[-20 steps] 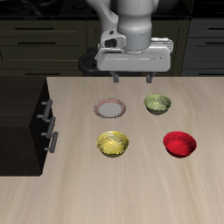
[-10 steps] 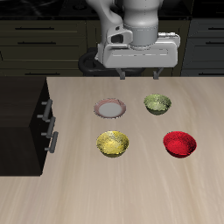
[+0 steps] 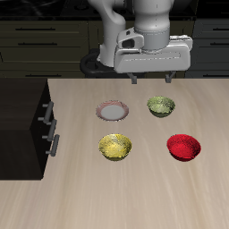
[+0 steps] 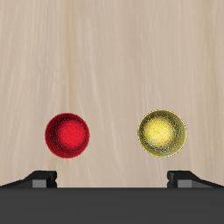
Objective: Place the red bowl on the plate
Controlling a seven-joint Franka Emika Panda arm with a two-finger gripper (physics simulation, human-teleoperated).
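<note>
**Wrong bowl is the risk**

The gripper [image 3: 150,79] hangs high, fingers spread wide, holding nothing. The red bowl [image 3: 183,147] sits right of the table's middle, well apart from the plate [image 3: 113,110]. The yellow bowl [image 4: 162,132] beside it invites a mistaken grab, and a rim pinch may slip.

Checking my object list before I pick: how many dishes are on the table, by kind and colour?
Red bowl: 1
Yellow bowl: 1
Olive-green bowl: 1
Plate: 1
Total: 4 dishes, 3 bowls and 1 plate.
</note>
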